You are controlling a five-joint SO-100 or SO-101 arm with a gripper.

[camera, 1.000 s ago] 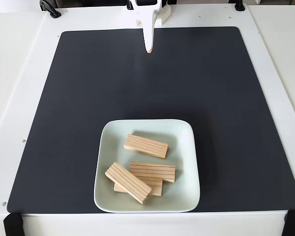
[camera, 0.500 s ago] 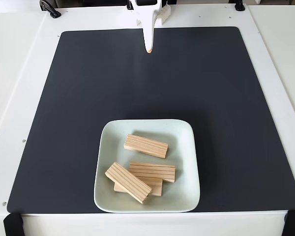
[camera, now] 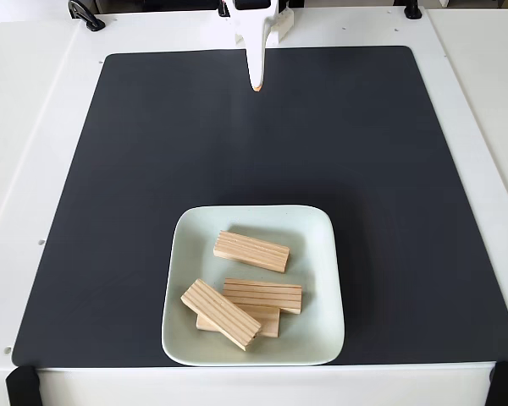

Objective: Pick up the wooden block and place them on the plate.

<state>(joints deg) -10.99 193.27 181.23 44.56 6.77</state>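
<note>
Looking down on the scene in the fixed view, we see the tool at the far edge of the black mat, its white fingers pointing toward the near side and coming to a single narrow tip; they appear pressed together, with nothing between them. It sits well apart from the plate, which lies on the near part of the mat, a little left of the middle.

We count four wooden blocks, all inside the plate's rim. The far block lies alone toward the far side of the plate, its long side running left to right with a slight slant. Nearer to us, three blocks form a small heap. The left block lies diagonally, its left end pointing toward the far left, and it rests on top of the lower block, which we see only in part beneath it. The right block lies crosswise just past them, overlapping the lower block as well and touching the left block near its middle. We see a clear gap of bare plate between the far block and the heap.

The mat rests on a white worktop, with black clamps at its near corners.
</note>
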